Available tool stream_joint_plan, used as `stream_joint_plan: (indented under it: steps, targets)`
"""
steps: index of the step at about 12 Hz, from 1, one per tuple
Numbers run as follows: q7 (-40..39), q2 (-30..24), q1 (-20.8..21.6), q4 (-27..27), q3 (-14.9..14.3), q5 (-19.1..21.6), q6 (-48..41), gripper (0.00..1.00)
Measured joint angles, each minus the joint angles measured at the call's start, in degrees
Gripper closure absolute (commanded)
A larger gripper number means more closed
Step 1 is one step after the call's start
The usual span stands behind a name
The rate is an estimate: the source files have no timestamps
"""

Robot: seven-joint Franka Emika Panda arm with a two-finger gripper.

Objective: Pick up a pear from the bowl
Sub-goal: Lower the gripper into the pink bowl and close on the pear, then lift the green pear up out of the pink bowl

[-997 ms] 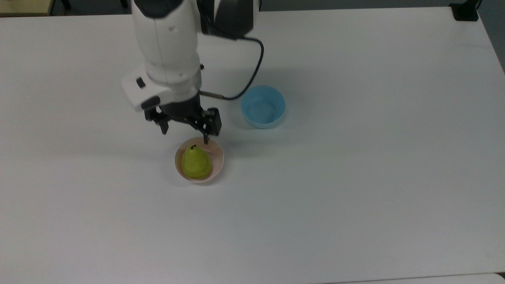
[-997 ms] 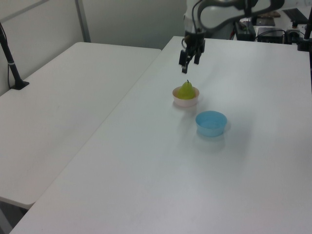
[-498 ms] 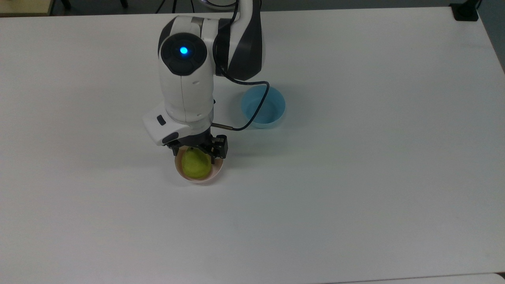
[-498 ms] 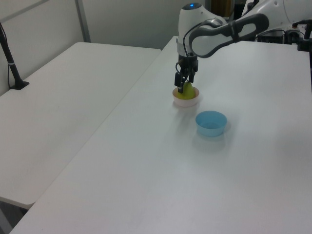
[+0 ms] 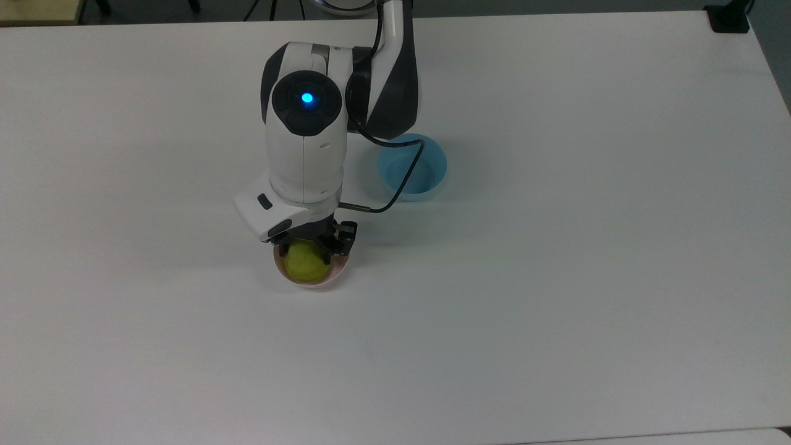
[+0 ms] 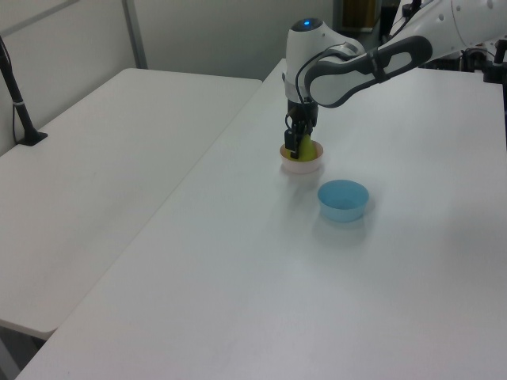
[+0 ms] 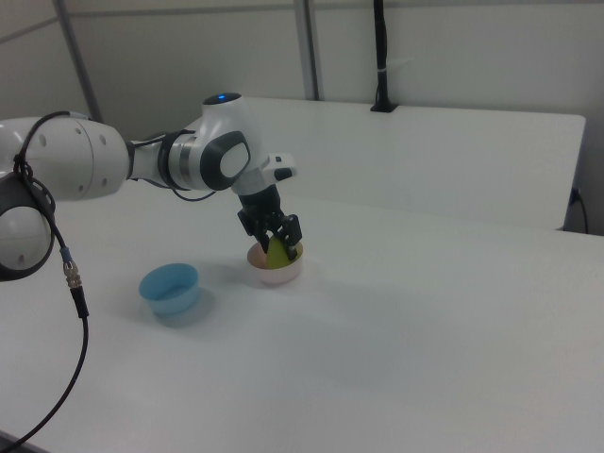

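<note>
- Right now I have the arm's two-finger gripper [image 5: 311, 247] lowered into the small round pale pink plastic bowl [image 5: 312, 281], its black fingers [image 7: 291, 229] set on either side of the small yellow-green pear [image 5: 304, 262].
- From my screens I cannot tell whether the fingers are pressing the fruit or just standing beside it with a small gap.
- That pear [image 6: 306, 147] sits inside the pink bowl [image 6: 302, 165]; the right view shows its narrow top [image 7: 277, 251] between the fingers and its rounded base down in the bowl [image 7: 276, 275].
- On the top view, the black gripper covers the pear's upper part.
- Beside it, a light blue plastic bowl [image 5: 413, 168] stands apart on the white tabletop [image 5: 556, 278], toward the top view's right, with a black cable [image 5: 405, 179] curving over its rim.
</note>
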Motion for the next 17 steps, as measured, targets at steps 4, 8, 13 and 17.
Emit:
stream_joint_plan:
  steps: [4, 8, 13, 17]
  targets:
    - [-0.7, -2.1, -0.02, 0.88, -0.12, 0.02, 0.27, 0.73]
    - [-6.77, -14.12, -0.53, -8.15, -0.42, 0.06, -0.09, 0.73]
    - [-20.15, -26.4, -4.76, -23.67, -0.58, 0.05, -8.97, 0.73]
    - [-21.54, -23.51, -5.95, -26.88, -0.57, -3.17, -8.85, 0.7]
